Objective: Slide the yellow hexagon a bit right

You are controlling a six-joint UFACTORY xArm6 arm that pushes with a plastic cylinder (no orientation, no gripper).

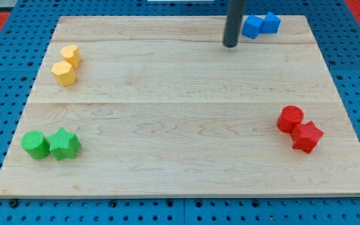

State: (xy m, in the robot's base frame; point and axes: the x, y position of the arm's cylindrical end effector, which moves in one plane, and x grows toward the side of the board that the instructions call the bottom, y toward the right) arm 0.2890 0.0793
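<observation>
Your yellow hexagon [63,73] sits at the bench's [167,125] left edge, far left and below my tip [230,45]. There's no claw, just a rod holding nothing.

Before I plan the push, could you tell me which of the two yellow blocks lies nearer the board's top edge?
The upper yellow block lies nearer; the yellow hexagon touches it just below. My tip is far right, beside the blue blocks.

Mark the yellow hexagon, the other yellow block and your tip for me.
yellow hexagon [63,73], camera view, middle of its top face.
other yellow block [71,54], camera view, its top face, just above the hexagon.
my tip [230,44], camera view, rod's very end, left of the blue blocks [260,25].
</observation>
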